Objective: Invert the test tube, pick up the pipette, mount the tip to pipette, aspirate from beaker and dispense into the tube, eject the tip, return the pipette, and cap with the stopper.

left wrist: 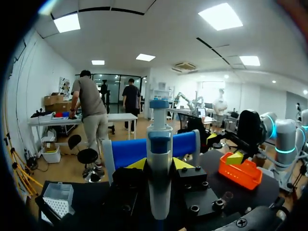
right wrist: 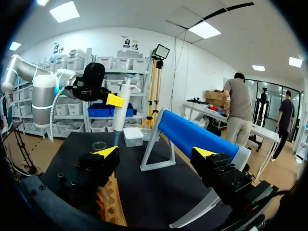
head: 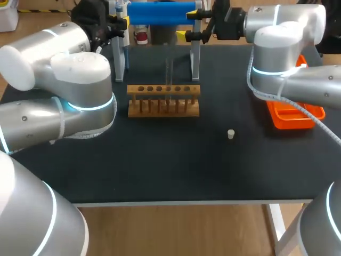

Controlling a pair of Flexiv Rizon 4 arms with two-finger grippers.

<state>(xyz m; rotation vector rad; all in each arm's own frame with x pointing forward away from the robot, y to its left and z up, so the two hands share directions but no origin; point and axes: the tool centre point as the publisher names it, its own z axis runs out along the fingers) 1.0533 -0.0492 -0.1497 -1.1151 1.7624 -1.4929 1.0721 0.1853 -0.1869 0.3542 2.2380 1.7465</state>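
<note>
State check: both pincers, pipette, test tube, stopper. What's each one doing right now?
Left pincer: shut on pipette.
Right pincer: open, empty.
Pipette: upright, held.
Test tube: upright in rack, uncapped.
Stopper: loose on table, away from rack.

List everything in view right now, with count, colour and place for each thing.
Table: one, black.
Rack: one, wooden, table's middle.
Tube: one, clear, upright in the rack.
Stopper: one, pale, right of the rack.
Tray: one, orange, table's right edge.
Stand: one, blue bar, table's back.
Tip box: one, white, beside the stand.
Pipette: one, white and blue, held at back left.
Left fingers: two, yellow-tipped, shut on the pipette.
Right fingers: two, yellow-tipped, open, facing the stand.
</note>
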